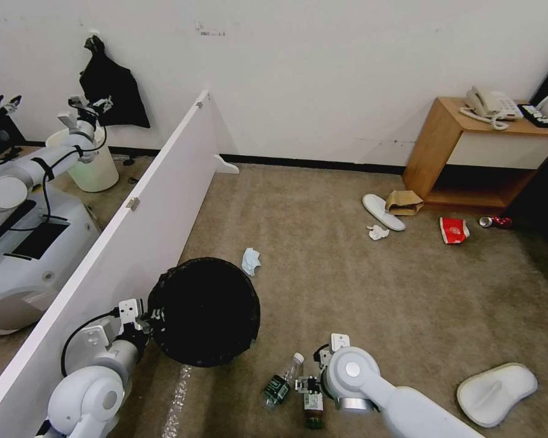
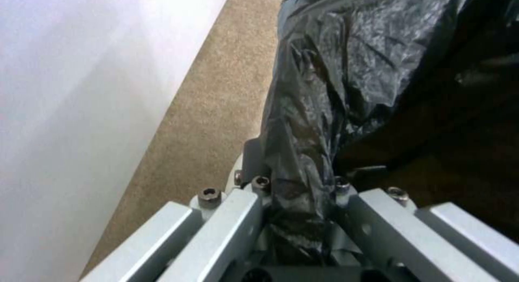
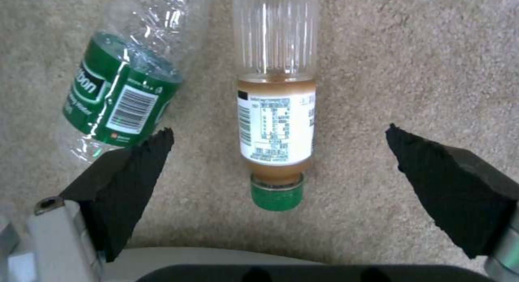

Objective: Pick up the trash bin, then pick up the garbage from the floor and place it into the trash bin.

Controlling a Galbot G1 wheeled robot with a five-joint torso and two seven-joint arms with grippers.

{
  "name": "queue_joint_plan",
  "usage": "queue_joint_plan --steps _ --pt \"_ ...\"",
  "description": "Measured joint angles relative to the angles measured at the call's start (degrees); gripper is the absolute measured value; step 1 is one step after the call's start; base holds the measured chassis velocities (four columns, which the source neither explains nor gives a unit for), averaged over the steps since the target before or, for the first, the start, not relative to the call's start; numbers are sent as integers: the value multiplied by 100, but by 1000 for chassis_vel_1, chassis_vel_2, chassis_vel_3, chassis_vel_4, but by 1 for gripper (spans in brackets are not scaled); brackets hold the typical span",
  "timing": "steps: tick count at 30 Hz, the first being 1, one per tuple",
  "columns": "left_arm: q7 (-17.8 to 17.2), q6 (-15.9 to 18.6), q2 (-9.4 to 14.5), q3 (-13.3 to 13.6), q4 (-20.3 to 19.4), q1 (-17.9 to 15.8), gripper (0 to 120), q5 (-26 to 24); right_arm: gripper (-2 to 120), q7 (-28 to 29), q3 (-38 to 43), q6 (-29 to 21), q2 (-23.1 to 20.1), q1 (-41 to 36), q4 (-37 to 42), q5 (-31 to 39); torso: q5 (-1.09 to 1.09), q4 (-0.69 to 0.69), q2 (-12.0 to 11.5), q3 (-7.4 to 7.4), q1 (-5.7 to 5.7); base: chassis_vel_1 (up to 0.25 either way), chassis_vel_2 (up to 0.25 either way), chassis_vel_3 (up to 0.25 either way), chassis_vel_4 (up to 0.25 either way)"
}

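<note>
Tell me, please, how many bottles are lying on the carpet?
2: a crushed green-labelled bottle and a white-labelled bottle, side by side below the open right gripper.

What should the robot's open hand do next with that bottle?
Probably lower the right tool and close it: its open fingers straddle the brown-liquid bottle lying on the carpet, and the left tool already holds the trash bin.

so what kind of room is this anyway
Probably a mock hotel or guest room set up for robot testing: a carpeted floor, a wooden bedside table with a corded telephone on it, and a white disposable slipper among litter. A white partition board walls off a second robot.
</note>
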Motion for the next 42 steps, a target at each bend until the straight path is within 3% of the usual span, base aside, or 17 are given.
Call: queue_joint_plan --steps 42 --pt "37 -151 -65 53 -116 236 2 221 100 -282 52 -123 378 -145 -544 -579 0 0 0 0 0 0 0 0 0"
